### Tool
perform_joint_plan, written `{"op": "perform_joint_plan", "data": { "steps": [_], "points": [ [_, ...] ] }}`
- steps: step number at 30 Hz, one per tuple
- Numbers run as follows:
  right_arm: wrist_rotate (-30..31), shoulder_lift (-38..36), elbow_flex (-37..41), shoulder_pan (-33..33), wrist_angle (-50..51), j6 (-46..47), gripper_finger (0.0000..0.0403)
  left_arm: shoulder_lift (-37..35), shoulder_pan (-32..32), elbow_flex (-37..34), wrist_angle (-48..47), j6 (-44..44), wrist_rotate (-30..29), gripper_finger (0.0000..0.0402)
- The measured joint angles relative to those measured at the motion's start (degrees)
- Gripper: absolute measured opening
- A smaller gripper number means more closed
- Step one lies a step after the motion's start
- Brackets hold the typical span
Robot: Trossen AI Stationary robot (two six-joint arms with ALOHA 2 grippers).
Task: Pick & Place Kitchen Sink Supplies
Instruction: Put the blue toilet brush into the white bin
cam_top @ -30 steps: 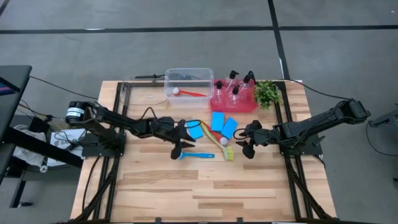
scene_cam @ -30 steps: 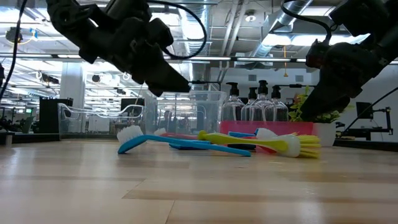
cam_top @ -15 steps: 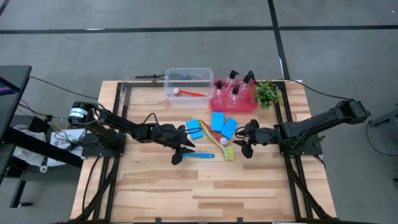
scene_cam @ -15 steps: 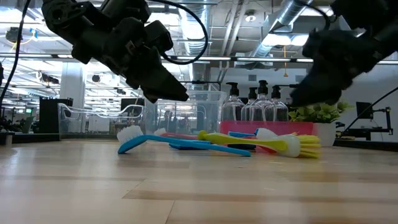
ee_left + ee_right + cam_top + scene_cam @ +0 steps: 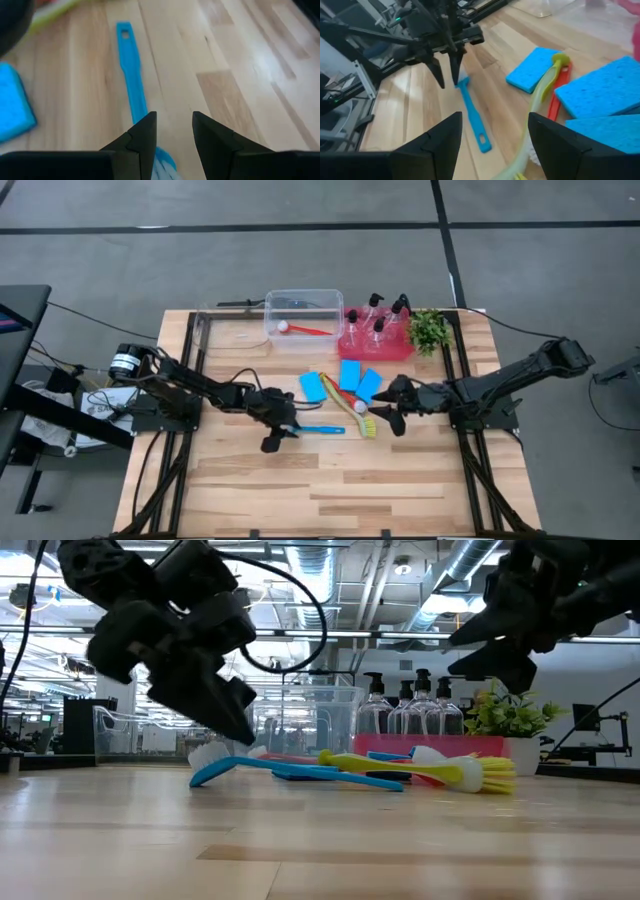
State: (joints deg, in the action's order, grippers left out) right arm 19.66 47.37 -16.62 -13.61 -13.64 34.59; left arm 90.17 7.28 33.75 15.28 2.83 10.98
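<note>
Wooden table (image 5: 400, 480) held a clear tub (image 5: 303, 313) with a red brush (image 5: 305, 330) inside, and a red tray (image 5: 375, 340) with four pump bottles (image 5: 377, 328). Blue brush (image 5: 318, 429) lay flat, long axis left-right, white head toward the left gripper (image 5: 280, 435), whose jaws were parted and empty above that head. Right gripper (image 5: 385, 418) hung open, probably empty, near the yellow-green brush (image 5: 352, 411) and sponges (image 5: 350, 375).

You see a grey floor (image 5: 300, 240) crossed by dark lines; overhead, ducts (image 5: 470, 565) and bright ceiling lights (image 5: 440, 605).
</note>
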Motion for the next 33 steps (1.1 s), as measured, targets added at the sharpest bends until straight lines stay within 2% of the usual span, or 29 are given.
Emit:
{"op": "perform_joint_plan", "data": {
  "steps": [12,24,33],
  "points": [
    [0.0,0.0,0.0,-1.33,-0.08,4.58,0.0221,0.0,0.23,-0.93,0.64,3.42,-0.66,0.0127],
    [-0.09,0.0,0.0,-3.44,0.22,7.05,0.0221,0.0,-0.41,-0.93,6.24,4.14,-3.16,0.0128],
    [-0.11,0.02,0.0,-5.22,3.31,6.88,0.0221,0.0,-0.47,-0.93,6.24,-0.27,-4.32,0.0171]
  ]
}}
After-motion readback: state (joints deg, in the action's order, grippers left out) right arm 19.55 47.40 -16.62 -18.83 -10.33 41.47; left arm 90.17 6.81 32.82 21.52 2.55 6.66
